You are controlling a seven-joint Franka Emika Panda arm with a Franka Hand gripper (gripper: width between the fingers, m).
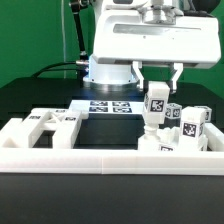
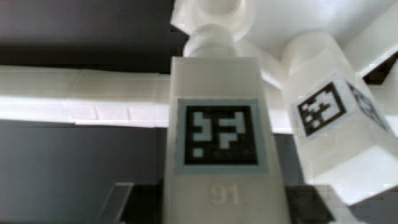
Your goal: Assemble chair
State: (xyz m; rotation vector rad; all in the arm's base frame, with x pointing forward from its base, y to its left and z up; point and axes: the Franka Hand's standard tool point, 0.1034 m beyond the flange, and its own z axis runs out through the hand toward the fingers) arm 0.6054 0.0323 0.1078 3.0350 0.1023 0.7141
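Observation:
My gripper (image 1: 158, 88) is shut on an upright white chair leg (image 1: 157, 101) that bears a black-and-white tag. In the wrist view the same leg (image 2: 221, 110) fills the middle, with a dark finger (image 2: 134, 197) pressed against each side. The leg's lower end meets other white chair pieces (image 1: 160, 146) inside the rail. Whether it is seated in them I cannot tell. A second tagged piece (image 2: 331, 105) leans close beside the held one, and more tagged blocks (image 1: 191, 125) stand at the exterior view's right. Slotted chair panels (image 1: 50, 122) lie at the exterior view's left.
A low white border rail (image 1: 100, 158) runs along the front and up both sides. The marker board (image 1: 108, 105) lies on the black table behind the parts, in front of the arm's white base (image 1: 110, 70). A cable hangs at the back left.

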